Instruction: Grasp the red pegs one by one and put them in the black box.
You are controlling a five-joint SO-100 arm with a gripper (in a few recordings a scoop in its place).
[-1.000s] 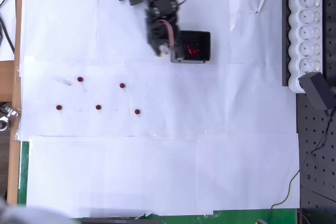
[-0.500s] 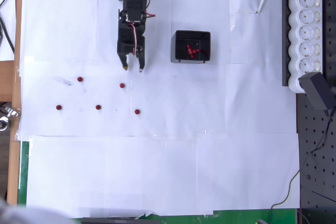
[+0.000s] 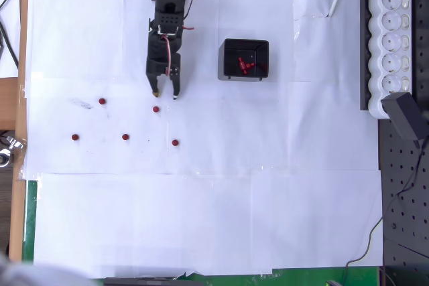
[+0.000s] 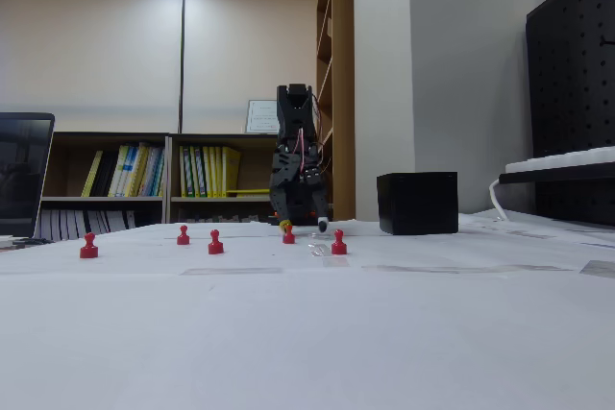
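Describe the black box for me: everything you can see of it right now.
The black box is small, rectangular and open-topped, with glossy plastic-looking walls. It stands upright on the white paper, right of the arm in the overhead view. A few red pegs lie inside, bunched toward its lower right. Nothing touches it from outside. The fixed view shows a plain dark side.

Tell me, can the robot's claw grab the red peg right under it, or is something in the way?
Probably yes. In the overhead view the open gripper hangs just above the nearest red peg, with bare white paper between them. The other pegs stand well apart.
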